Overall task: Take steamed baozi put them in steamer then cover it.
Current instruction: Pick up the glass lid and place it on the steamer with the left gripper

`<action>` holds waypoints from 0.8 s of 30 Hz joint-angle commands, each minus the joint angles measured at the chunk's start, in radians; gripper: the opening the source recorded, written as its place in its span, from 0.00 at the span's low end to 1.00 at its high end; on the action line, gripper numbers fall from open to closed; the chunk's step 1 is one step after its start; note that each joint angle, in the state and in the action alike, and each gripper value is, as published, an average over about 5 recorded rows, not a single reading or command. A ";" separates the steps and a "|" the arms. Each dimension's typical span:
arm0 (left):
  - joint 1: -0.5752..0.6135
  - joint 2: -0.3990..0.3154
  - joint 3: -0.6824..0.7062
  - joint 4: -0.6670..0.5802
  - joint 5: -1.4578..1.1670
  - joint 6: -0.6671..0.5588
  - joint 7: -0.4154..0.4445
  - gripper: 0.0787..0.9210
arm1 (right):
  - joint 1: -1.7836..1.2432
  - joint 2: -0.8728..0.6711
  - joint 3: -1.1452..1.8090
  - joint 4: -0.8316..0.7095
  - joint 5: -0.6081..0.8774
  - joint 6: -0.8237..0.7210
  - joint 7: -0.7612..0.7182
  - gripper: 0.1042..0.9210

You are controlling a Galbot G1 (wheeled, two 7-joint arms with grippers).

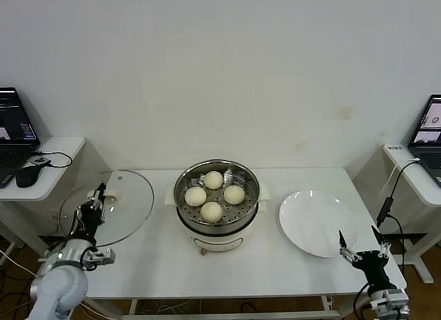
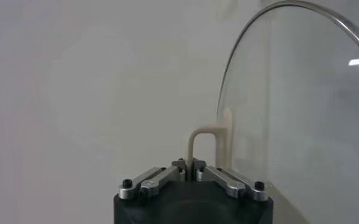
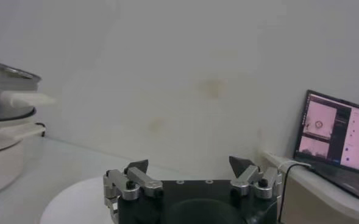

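At the left of the frame, the stiff, fragile glass cover (image 1: 107, 205) is held by its handle (image 2: 203, 146) in the left gripper (image 2: 189, 165)'s fully closed jaws, while the right gripper (image 1: 359, 250)'s jaws are spread wide and empty.

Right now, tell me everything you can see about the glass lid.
The lid is a round pane of clear glass with a thin metal rim and a cream-white looped handle at its centre. It is off the steamer, to its left over the left end of the table. The left gripper is shut on the handle. In the left wrist view the pane stands away from the gripper beyond the handle. The lid is held clear of the table.
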 commanded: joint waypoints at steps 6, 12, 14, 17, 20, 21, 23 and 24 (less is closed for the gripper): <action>-0.177 0.094 0.308 -0.129 -0.122 0.222 0.094 0.06 | -0.001 0.051 -0.040 -0.013 -0.154 0.010 0.047 0.88; -0.345 0.030 0.465 -0.053 -0.017 0.268 0.142 0.06 | 0.008 0.102 -0.071 -0.037 -0.238 0.018 0.089 0.88; -0.391 0.002 0.488 -0.034 0.023 0.284 0.172 0.06 | 0.009 0.124 -0.080 -0.041 -0.275 0.019 0.105 0.88; -0.434 -0.027 0.507 -0.016 0.073 0.310 0.215 0.06 | 0.010 0.149 -0.098 -0.047 -0.323 0.016 0.124 0.88; -0.459 -0.047 0.529 -0.007 0.124 0.337 0.263 0.06 | 0.019 0.165 -0.110 -0.061 -0.366 0.014 0.143 0.88; -0.464 -0.055 0.536 -0.004 0.140 0.344 0.277 0.06 | 0.022 0.170 -0.110 -0.067 -0.384 0.015 0.151 0.88; -0.472 -0.080 0.545 0.001 0.177 0.355 0.299 0.06 | 0.031 0.178 -0.107 -0.079 -0.420 0.021 0.166 0.88; -0.473 -0.098 0.547 0.004 0.197 0.356 0.309 0.06 | 0.034 0.180 -0.105 -0.084 -0.431 0.023 0.173 0.88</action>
